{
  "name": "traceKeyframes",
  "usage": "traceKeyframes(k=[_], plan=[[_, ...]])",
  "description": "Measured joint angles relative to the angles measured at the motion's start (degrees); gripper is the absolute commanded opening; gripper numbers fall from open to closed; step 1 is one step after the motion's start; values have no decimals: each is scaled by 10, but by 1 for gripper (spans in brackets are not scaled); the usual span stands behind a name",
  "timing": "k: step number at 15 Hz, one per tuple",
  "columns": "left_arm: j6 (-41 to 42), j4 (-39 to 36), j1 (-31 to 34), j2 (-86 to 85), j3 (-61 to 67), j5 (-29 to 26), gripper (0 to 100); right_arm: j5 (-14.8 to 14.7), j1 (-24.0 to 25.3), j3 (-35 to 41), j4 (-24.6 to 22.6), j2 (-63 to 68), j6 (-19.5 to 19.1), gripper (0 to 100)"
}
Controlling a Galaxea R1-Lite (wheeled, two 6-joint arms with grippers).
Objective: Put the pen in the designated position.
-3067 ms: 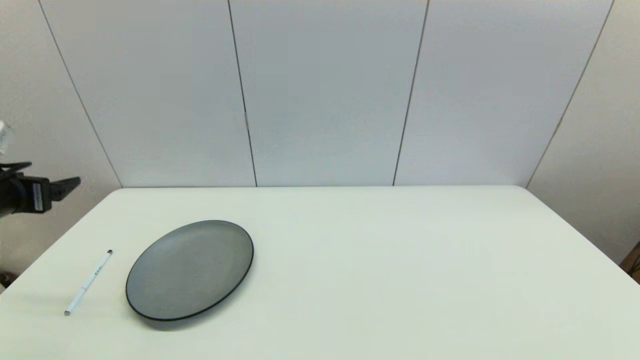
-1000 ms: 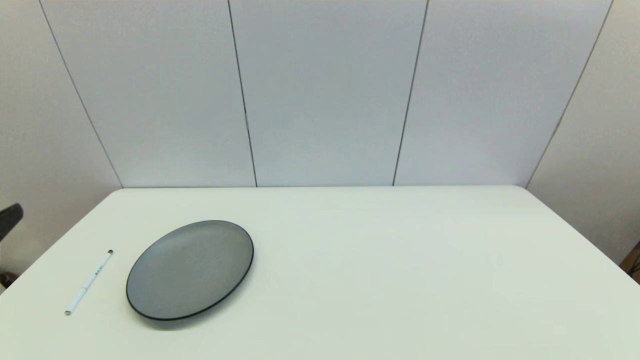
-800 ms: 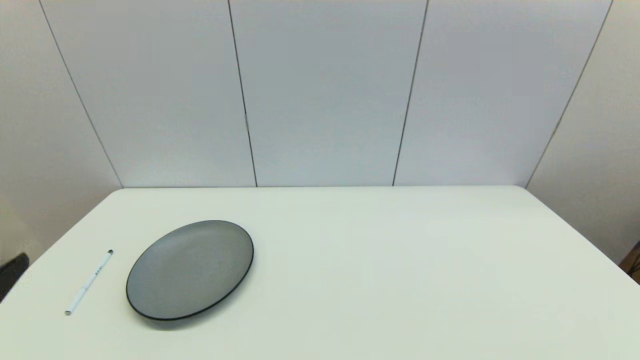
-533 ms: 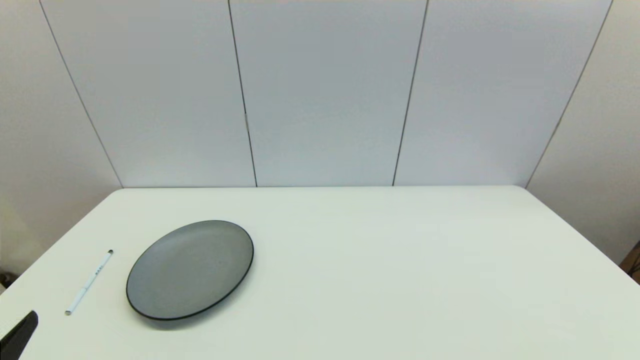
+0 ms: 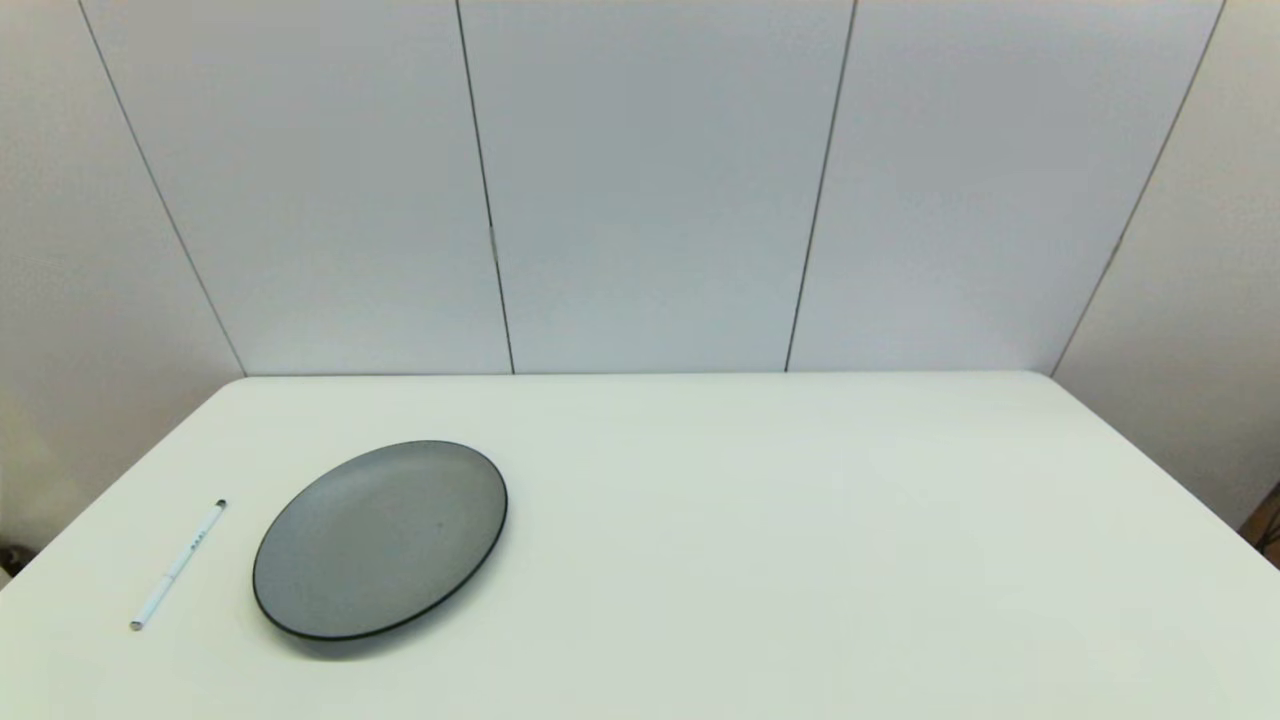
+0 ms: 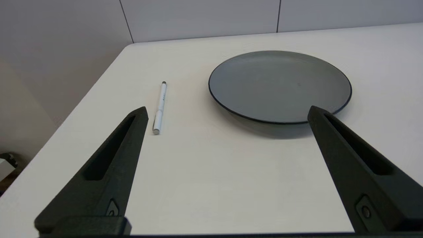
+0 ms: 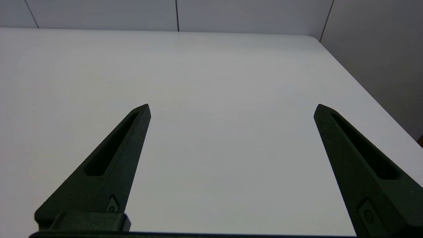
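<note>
The thin white pen [image 5: 178, 565] lies flat on the white table near its left edge, just left of the grey plate, dark tip pointing away from me. The left wrist view shows the same pen [image 6: 159, 107] beyond my left gripper [image 6: 228, 110], which is open and holds nothing, hanging back from the pen near the table's front. My right gripper [image 7: 231, 107] is open too, empty, over bare tabletop on the right side. Neither gripper shows in the head view. The designated position carries no mark that I can see.
A round dark-rimmed grey plate [image 5: 300, 615] sits on the left half of the table, also seen as the plate [image 6: 231, 110] in the left wrist view. The table [image 5: 800, 550] is bounded by panelled walls behind and at both sides.
The left arm, seen high at the far left edge earlier, dropped down along that edge and has left the head view. Pen and plate have not moved.
</note>
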Motion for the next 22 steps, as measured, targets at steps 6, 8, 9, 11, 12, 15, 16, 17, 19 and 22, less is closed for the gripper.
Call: traceKeyframes(k=[6, 8, 9, 11, 12, 15, 16, 17, 19, 22], plan=[[-5, 74, -1, -66, 2, -15, 100, 0, 0, 0, 0, 0, 0, 100], [-9, 74, -1, -70, 2, -15, 100, 0, 0, 0, 0, 0, 0, 100], [-9, 74, -1, -71, 2, -15, 100, 0, 0, 0, 0, 0, 0, 100], [-11, 75, -1, -71, 2, -15, 100, 0, 0, 0, 0, 0, 0, 100], [-11, 75, -1, -71, 2, -14, 100, 0, 0, 0, 0, 0, 0, 100], [-31, 75, -1, -72, 2, -14, 100, 0, 0, 0, 0, 0, 0, 100], [-50, 75, -1, -72, 2, -12, 100, 0, 0, 0, 0, 0, 0, 100], [-70, 74, -1, -72, 2, -9, 100, 0, 0, 0, 0, 0, 0, 100], [-83, 74, -1, -72, 2, 5, 100, 0, 0, 0, 0, 0, 0, 100], [-84, 74, -1, -72, 2, 5, 100, 0, 0, 0, 0, 0, 0, 100]])
